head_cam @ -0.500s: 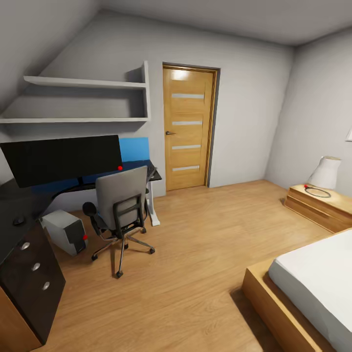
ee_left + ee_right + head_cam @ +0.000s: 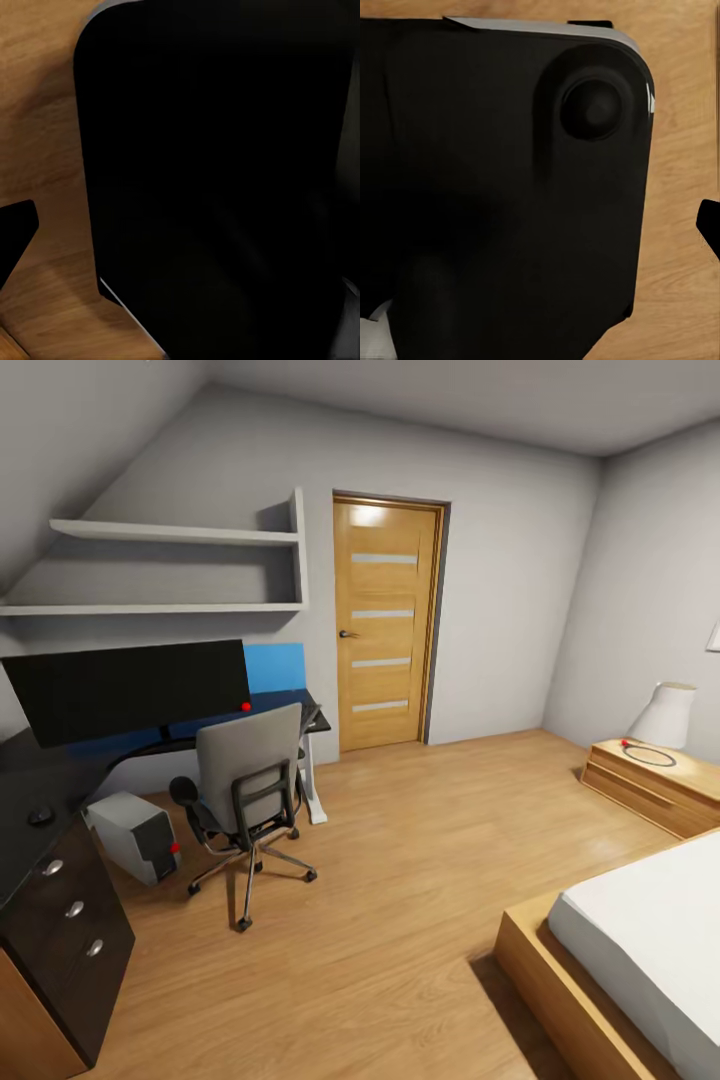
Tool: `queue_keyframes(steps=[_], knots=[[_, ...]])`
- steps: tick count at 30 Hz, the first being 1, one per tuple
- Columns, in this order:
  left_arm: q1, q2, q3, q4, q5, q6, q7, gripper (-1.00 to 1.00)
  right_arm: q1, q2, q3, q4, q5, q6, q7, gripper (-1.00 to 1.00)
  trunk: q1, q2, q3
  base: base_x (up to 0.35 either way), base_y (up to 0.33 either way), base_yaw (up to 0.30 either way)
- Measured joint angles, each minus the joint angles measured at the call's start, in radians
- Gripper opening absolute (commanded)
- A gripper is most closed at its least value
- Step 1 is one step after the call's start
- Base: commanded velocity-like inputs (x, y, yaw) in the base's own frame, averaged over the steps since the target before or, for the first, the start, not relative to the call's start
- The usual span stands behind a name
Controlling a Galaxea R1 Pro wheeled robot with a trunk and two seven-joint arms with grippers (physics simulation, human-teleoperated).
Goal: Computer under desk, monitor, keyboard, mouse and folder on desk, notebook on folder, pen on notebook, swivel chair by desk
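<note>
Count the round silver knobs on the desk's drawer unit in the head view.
3. They run down the dark drawer front: top knob, middle knob, bottom knob. The drawer unit runs off the picture's left edge, so more may be hidden.

Both wrist views look down on a black, rounded-cornered part of the robot's body, with wooden floor beyond its edge. The right wrist view shows a round boss on that black surface. Finger spacing on either gripper cannot be judged.
</note>
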State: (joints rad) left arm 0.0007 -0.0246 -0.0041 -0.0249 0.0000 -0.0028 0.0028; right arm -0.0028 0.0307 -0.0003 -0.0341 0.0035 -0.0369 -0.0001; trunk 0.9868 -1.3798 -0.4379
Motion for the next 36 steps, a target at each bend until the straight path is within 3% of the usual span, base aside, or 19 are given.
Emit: queue_keyframes(steps=[6, 12, 16, 21, 24, 28, 31, 32, 35, 36], knots=[[-0.001, 0.001, 0.0, -0.003, 0.0, 0.005, 0.002, 1.0, 0.0, -0.001, -0.002, -0.012, -0.001, -0.003, -0.001, 1.0, -0.023, 0.042, 0.019, 0.0, 0.0, 0.0], [-0.001, 0.002, 0.001, -0.06, 0.002, 0.005, 0.002, 1.0, 0.0, -0.003, -0.002, -0.037, 0.0, -0.037, -0.001, 1.0, -0.046, 0.084, 0.038, 0.0, 0.0, 0.0], [0.0, 0.001, 0.002, -0.111, 0.004, 0.005, 0.002, 1.0, 0.0, -0.007, -0.003, -0.048, 0.001, -0.128, -0.002, 1.0, -0.061, 0.112, 0.05, 0.0, 0.0, 0.0], [-0.001, 0.001, 0.001, -0.226, 0.005, 0.001, 0.001, 1.0, 0.0, -0.009, -0.004, -0.072, -0.002, -0.32, -0.003, 1.0, -0.081, 0.147, 0.066, 0.0, 0.0, 0.0], [-0.001, 0.003, 0.002, -0.326, 0.005, -0.001, 0.002, 1.0, 0.0, -0.01, -0.004, -0.148, -0.002, -0.418, -0.004, 1.0, -0.092, 0.168, 0.076, 0.0, 0.0, 0.0], [-0.002, 0.006, 0.005, -0.45, 0.008, -0.001, 0.004, 1.0, -0.001, -0.013, -0.004, -0.275, -0.002, -0.474, -0.004, 1.0, -0.107, 0.196, 0.088, 0.0, 0.0, 0.0], [-0.002, 0.004, 0.011, -0.524, 0.037, -0.001, 0.004, 1.0, -0.002, -0.015, -0.005, -0.382, -0.002, -0.491, -0.005, 1.0, -0.119, 0.217, 0.097, 0.0, 0.0, 0.0], [-0.002, 0.004, 0.013, -0.548, 0.098, -0.001, 0.002, 1.0, -0.01, -0.016, -0.011, -0.433, -0.003, -0.496, -0.021, 1.0, -0.123, 0.224, 0.101, 0.0, 0.0, 0.0], [-0.002, 0.018, 0.014, -0.509, 0.129, -0.016, 0.001, 1.0, -0.019, -0.02, -0.014, -0.443, -0.003, -0.499, -0.045, 1.0, -0.134, 0.245, 0.11, 0.0, 0.0, 0.0], [-0.002, 0.021, 0.014, -0.489, 0.133, -0.051, 0.001, 1.0, -0.021, -0.021, -0.014, -0.437, -0.004, -0.499, -0.05, 1.0, -0.134, 0.245, 0.11, 0.0, 0.0, 0.0]])
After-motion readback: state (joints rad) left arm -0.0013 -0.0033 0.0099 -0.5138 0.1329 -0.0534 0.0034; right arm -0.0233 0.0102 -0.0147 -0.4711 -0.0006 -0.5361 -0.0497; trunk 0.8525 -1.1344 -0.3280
